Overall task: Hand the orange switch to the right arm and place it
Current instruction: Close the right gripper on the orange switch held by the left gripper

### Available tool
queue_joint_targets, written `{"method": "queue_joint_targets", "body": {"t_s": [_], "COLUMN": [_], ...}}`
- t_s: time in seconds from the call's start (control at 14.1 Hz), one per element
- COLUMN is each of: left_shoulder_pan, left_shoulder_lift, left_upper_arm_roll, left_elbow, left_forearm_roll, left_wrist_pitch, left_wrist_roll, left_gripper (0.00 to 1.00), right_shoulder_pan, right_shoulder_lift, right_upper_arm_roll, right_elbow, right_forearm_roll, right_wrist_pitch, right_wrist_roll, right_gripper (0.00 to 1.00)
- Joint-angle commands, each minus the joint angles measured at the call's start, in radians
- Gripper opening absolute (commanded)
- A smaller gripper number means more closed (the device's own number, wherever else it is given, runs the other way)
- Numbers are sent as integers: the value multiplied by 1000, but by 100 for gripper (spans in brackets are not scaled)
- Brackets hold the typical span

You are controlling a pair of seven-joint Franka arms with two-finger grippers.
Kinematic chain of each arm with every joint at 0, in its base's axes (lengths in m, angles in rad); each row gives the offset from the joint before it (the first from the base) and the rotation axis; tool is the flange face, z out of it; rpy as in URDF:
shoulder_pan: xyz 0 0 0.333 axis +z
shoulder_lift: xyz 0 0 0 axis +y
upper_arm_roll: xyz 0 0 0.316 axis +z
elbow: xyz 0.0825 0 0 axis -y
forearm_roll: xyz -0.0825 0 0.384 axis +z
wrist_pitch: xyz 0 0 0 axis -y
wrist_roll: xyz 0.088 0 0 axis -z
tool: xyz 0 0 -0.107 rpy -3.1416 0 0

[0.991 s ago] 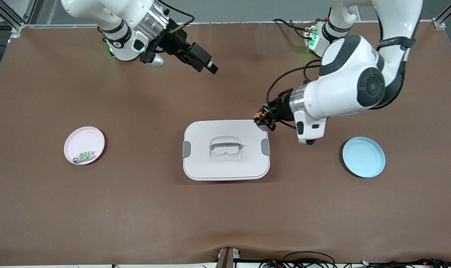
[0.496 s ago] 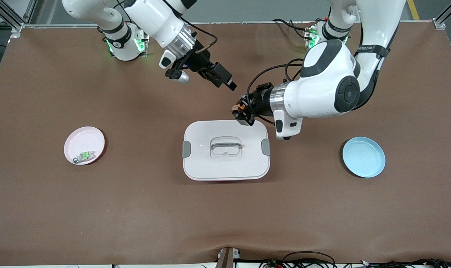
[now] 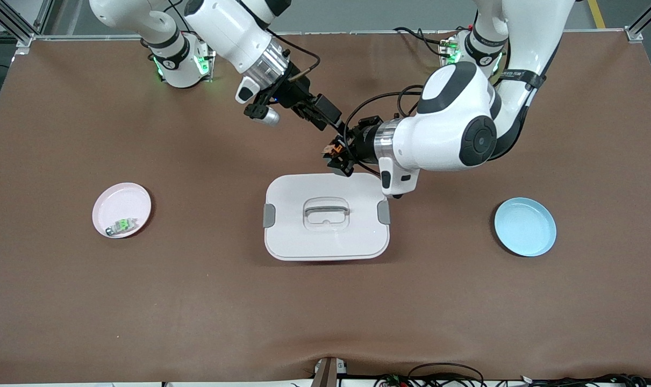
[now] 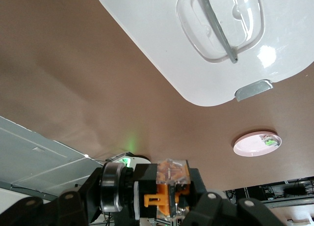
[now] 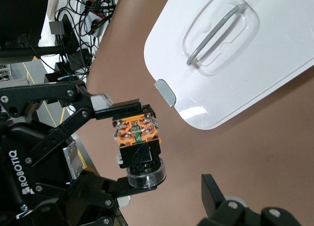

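The orange switch (image 3: 335, 151) is a small black block with an orange middle and a silver round cap. My left gripper (image 3: 338, 157) is shut on it in the air, over the edge of the white lidded box (image 3: 303, 242) that faces the robots' bases. In the left wrist view the switch (image 4: 169, 189) sits clamped between the jaws. My right gripper (image 3: 331, 117) hangs open just above and beside it, without touching. The right wrist view shows the switch (image 5: 137, 137) held by the left gripper's fingers (image 5: 122, 108), with one right finger (image 5: 214, 190) apart from it.
A pink plate (image 3: 118, 200) toward the right arm's end holds a pale grey component with a green top (image 3: 122, 224). A blue plate (image 3: 525, 226) lies toward the left arm's end. The box lid has a grey handle (image 3: 325, 207) and side clips.
My left gripper has carried the switch from the box's corner toward the right arm. The right arm has swung down from near its base to meet it.
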Motion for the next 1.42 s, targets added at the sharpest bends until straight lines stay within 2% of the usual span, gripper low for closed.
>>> {"method": "queue_joint_targets", "body": {"t_s": [0.0,0.85,0.92,1.2,1.35], "left_shoulder_pan": [-6,-20,-20,-21,-20], "left_shoulder_lift": [9,15,13,7,7], "left_upper_arm_roll": [0,0,0,-2,-2], "left_elbow": [25,26,26,28,26], "left_forearm_roll": [-16,-14,-14,-14,-14], "left_wrist_pitch": [-5,-5,-5,-5,-5], "left_wrist_roll": [-20,-19,-19,-20,-20], "left_gripper": [0,0,0,0,0], "right_shoulder_pan": [6,6,6,4,3], "right_shoulder_lift": [39,82,82,89,89], "right_upper_arm_roll": [-11,-12,-12,-12,-12], "right_elbow": [30,68,68,76,78], "right_forearm_roll": [20,20,20,20,20], "right_wrist_pitch": [-2,-1,-1,6,4], "right_wrist_roll": [7,25,25,24,22], "right_gripper": [100,100,96,40,20]}}
